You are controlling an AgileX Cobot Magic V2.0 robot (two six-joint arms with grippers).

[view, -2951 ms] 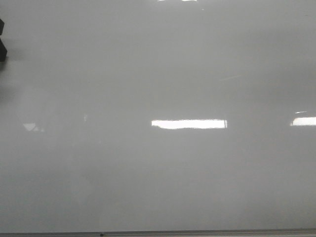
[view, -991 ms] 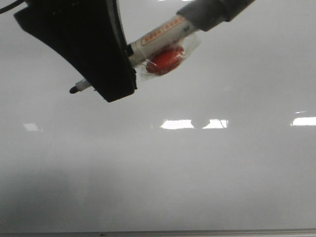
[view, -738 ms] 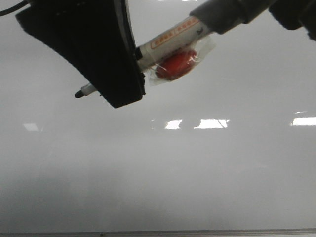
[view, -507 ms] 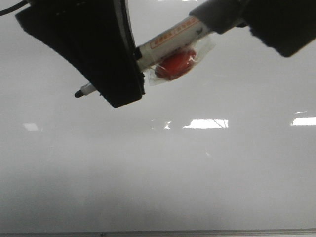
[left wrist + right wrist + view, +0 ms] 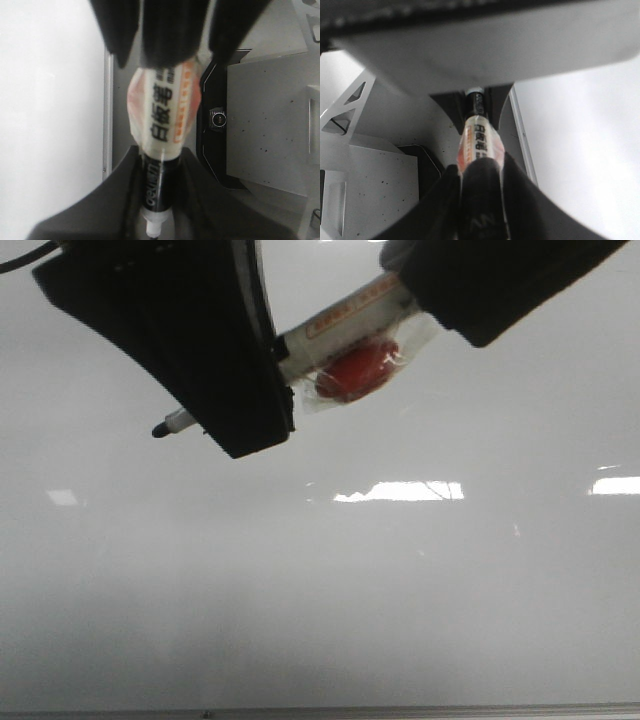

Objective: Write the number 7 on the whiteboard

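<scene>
The whiteboard (image 5: 320,590) fills the front view, glossy pale grey with glare patches; no number 7 shows on it. My left gripper (image 5: 245,430) is shut on a marker (image 5: 340,320) with an orange-and-white label and holds it above the board, bare black tip (image 5: 160,428) pointing left. A red lump taped in clear film (image 5: 355,370) hangs under the barrel. My right gripper (image 5: 490,290) is open, its jaws standing on both sides of the marker's dark rear end with thin gaps. The left wrist view shows the marker (image 5: 162,130) between my left gripper (image 5: 159,170). The right wrist view shows my right gripper (image 5: 482,175).
The board's thin grey frame edge (image 5: 320,711) runs along the bottom of the front view and shows in the wrist views (image 5: 107,115). Beyond it lie a grey speckled robot plate (image 5: 265,120), a small camera (image 5: 217,119) and a white bracket (image 5: 345,110).
The left gripper came in with the marker and has stayed still since. The right gripper has come in from the upper right and now straddles the marker's rear end.
</scene>
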